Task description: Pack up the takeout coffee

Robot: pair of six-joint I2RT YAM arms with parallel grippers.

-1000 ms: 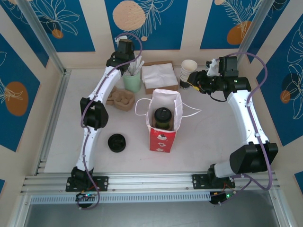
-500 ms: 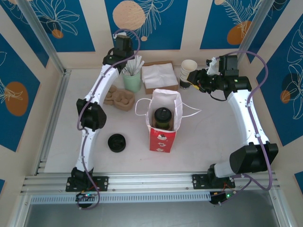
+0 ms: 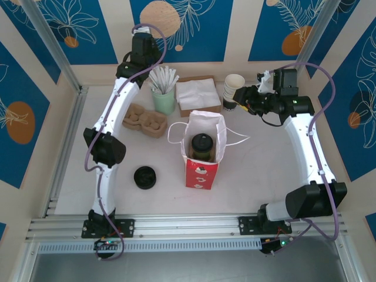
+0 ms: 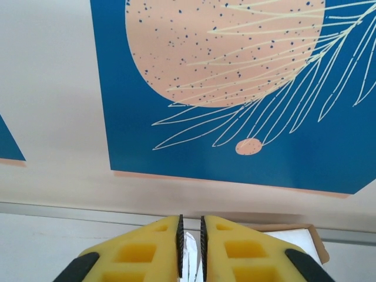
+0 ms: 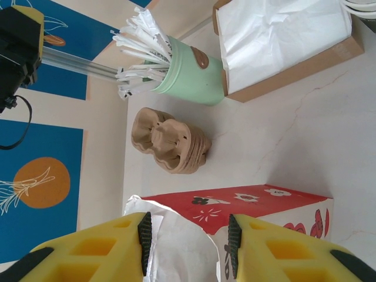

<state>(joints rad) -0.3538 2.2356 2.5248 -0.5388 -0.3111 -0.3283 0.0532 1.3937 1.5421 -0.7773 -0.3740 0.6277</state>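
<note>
The takeout coffee (image 3: 202,144), a small cup with a black lid, stands inside the red-and-white bag (image 3: 201,172) at mid-table. My left gripper (image 4: 190,249) is raised at the back wall, above and left of the green cup of paper-wrapped sticks (image 3: 164,95). Its jaws are slightly open and empty. My right gripper (image 3: 239,98) hangs open beside the stack of white cups (image 3: 233,88), to the right of and behind the bag. In the right wrist view the bag (image 5: 247,202) lies beyond the open fingers (image 5: 144,235).
A loose black lid (image 3: 144,177) lies left of the bag. A stack of pulp cup carriers (image 3: 145,121) sits near the green cup. A cardboard box of white napkins (image 3: 198,96) stands behind the bag. The bag's white handles (image 3: 235,140) stick out sideways.
My left arm has lifted up and back from the green cup toward the wall, carrying nothing. The right arm has barely shifted.
</note>
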